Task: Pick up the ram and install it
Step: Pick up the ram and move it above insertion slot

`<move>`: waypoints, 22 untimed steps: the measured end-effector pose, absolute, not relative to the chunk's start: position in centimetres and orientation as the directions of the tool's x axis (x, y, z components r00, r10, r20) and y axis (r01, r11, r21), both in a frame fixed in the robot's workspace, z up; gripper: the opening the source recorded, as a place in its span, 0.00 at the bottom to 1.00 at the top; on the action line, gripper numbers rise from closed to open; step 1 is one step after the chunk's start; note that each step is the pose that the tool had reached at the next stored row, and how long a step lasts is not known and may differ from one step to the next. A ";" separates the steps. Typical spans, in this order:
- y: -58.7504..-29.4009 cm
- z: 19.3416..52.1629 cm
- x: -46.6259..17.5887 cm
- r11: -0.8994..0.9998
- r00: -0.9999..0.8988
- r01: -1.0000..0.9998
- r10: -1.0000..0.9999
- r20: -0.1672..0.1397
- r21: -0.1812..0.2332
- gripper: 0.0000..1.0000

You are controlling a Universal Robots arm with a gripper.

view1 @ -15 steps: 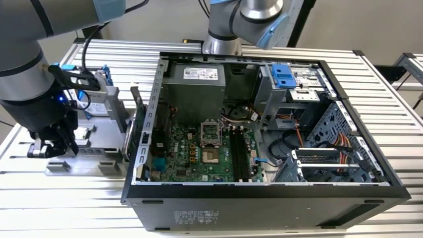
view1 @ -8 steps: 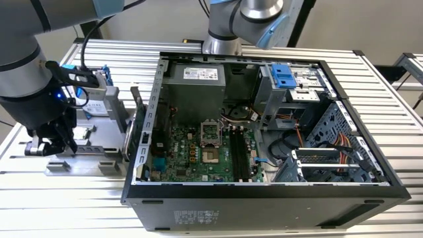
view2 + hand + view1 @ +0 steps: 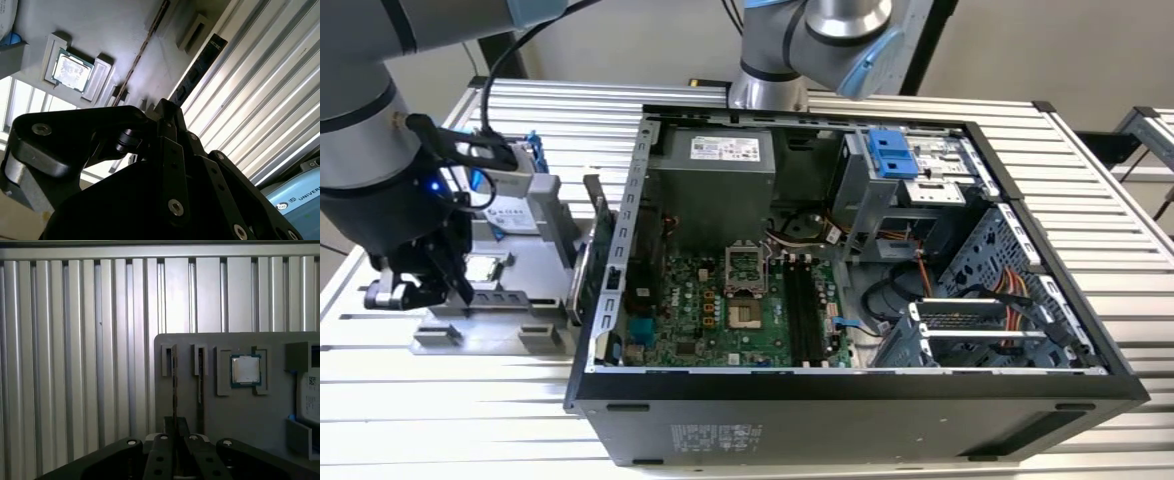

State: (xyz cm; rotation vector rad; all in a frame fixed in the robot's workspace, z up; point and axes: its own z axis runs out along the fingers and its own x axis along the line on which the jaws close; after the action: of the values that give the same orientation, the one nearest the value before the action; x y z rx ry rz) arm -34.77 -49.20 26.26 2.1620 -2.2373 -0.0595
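- Clearly, the fingers are pressing together on the ram, which is standing on edge between them at its slot in the gray tray.
- The gripper is hanging over that tray at the exterior view's left, well apart from the open computer case.
- By my reading the pick is underway and the install is not yet done, with the long black slots looking bare.
- The second wrist view is showing the ram's dark face, while the first wrist view is showing it edge-on, beside a second stick and a processor chip.
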 end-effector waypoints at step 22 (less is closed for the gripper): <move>-49.2 28.0 -34.8 0.034 -0.035 -0.998 -0.999 -0.005 0.048 0.00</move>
State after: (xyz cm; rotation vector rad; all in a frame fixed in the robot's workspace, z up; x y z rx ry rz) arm -34.77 -49.20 28.04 2.1615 -2.2376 -0.0595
